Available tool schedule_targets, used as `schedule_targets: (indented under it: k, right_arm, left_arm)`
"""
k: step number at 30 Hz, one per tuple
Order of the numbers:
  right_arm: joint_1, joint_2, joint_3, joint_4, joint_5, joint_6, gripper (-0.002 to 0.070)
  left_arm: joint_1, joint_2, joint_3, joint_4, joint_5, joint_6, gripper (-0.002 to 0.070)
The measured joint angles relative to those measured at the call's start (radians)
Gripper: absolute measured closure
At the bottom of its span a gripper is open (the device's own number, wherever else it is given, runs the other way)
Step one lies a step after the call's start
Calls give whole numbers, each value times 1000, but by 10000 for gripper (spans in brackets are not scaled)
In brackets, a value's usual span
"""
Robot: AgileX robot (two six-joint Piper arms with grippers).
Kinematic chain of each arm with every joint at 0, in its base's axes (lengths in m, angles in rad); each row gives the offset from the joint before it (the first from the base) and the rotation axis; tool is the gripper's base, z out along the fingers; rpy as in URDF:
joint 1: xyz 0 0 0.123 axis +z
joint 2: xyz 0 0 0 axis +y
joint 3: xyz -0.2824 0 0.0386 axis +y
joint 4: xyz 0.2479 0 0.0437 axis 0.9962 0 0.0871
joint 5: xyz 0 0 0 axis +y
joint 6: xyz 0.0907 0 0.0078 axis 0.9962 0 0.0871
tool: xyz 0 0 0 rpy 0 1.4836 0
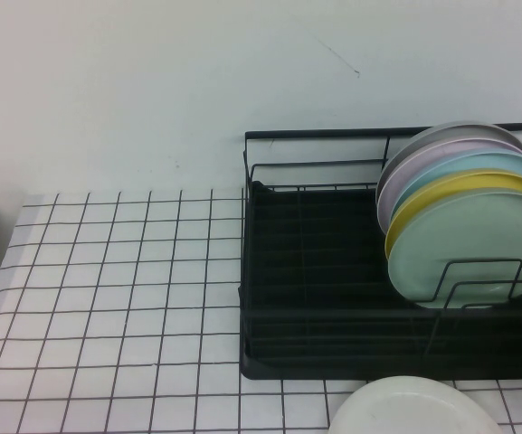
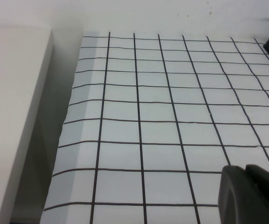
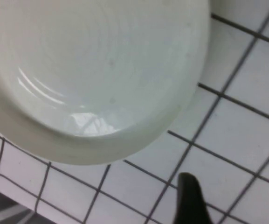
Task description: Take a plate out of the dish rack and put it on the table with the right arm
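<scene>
Now plate (image 1: pixel 414 409) on table (image 1: pixel 107 298), left gripper (image 2: pixel 253 193) and right gripper (image 3: pixel 190 198) above it.

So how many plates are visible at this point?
6. Five stand upright in the dish rack, right end: grey, lilac, blue, yellow, mint-green. The off-white plate lies on the table. More could hide behind.

A cream-white plate (image 3: pixel 90 70) is seen from close above, lying flat on the gridded counter (image 3: pixel 246 135) and filling most of the view. Faint concentric rings and bright glints are shown inside its shallow well. One dark fingertip of the right hand (image 3: pixel 189 198) is seen just beside the plate's rim, not touching it.
</scene>
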Motion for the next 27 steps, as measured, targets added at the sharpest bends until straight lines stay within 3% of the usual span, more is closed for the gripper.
schedule_targets:
  k: [2, 5, 9, 11, 18, 27]
  right_arm:
    - [0, -14, -29, -27, 37, 28, 294]
    - [0, -98, -37, 12, 35, 8, 433]
    - [0, -344, 0, 148, -33, -111, 608]
    - [0, -488, 28, 226, -63, -175, 646]
    - [0, -954, 78, 311, -224, -232, 677]
    - [0, -1074, 84, 320, -201, -212, 678]
  left_arm:
    - [0, 0, 0, 0, 0, 0, 678]
    - [0, 0, 0, 0, 0, 0, 678]
    - [0, 0, 0, 0, 0, 0, 678]
    - [0, 0, 0, 0, 0, 0, 678]
    - [0, 0, 0, 0, 0, 0, 678]
    - [0, 0, 0, 0, 0, 0, 678]
